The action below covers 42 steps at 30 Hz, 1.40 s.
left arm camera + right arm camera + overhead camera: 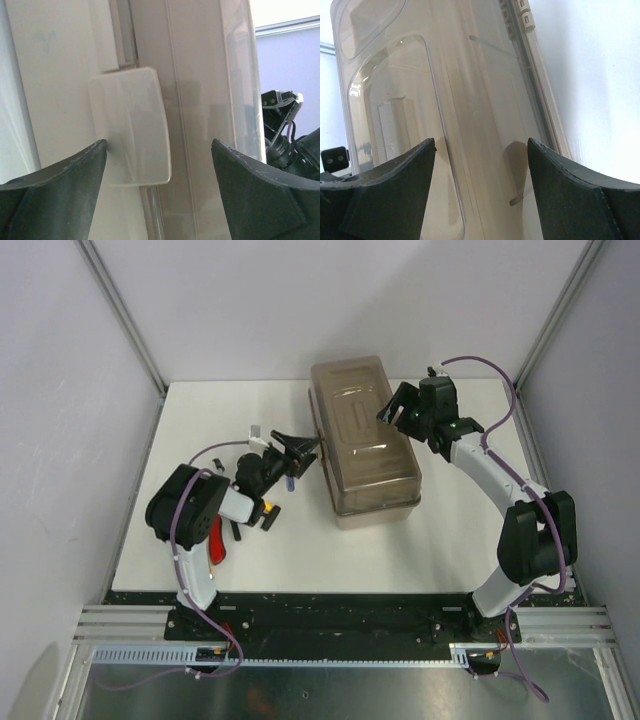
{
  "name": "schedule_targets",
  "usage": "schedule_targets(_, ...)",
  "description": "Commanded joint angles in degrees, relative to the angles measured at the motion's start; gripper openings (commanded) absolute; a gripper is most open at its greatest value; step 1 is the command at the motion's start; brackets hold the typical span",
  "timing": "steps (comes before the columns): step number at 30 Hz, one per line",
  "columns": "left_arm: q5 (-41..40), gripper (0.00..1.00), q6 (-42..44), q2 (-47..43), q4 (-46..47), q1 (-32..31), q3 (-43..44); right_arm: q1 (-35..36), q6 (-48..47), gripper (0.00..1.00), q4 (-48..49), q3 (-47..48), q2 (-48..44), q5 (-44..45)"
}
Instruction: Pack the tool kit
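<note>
The tool kit's beige toolbox (365,440) lies in the middle of the white table with its translucent brownish lid down. My left gripper (300,450) is open at the box's left side. In the left wrist view its fingertips (75,172) flank the beige latch (130,132) without gripping it. My right gripper (395,410) is open over the right part of the lid (470,75), its tips close to the surface; whether they touch it I cannot tell. A red-handled tool (218,548) and a black-and-yellow one (268,512) lie beside the left arm.
A small black piece (236,531) lies by the left arm's elbow. Grey enclosure walls and metal posts (125,315) border the table (450,540) at the back and sides. The right arm's wrist (285,135) shows beyond the box in the left wrist view.
</note>
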Motion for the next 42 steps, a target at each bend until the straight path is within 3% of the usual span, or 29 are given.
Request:
schedule_targets(1,2.95,0.90,-4.77,-4.14,7.22,-3.67,-2.75,5.60,2.27,0.76,-3.69,-1.56,3.34,-11.46)
schedule_targets(7,0.43,0.89,-7.52,-3.11,8.00,-4.84,-4.69,5.71,2.80,0.76,-2.53,-1.56,3.66,-12.05)
schedule_targets(19,-2.82,0.87,-10.90,6.14,22.80,-6.58,-3.76,5.91,3.65,0.76,-1.49,-1.58,3.78,-12.85)
schedule_targets(27,-2.83,0.80,-11.60,3.88,24.89,-6.80,-3.11,7.05,3.97,0.76,-1.96,-1.58,4.31,-12.95)
schedule_targets(38,0.60,0.51,-9.47,0.99,25.00,-6.81,-1.98,7.12,3.63,0.75,-2.35,-1.57,3.96,-12.58)
schedule_targets(42,1.78,0.32,-8.38,0.73,25.06,-6.80,-2.34,7.12,3.48,0.75,-2.52,-1.58,3.78,-12.40)
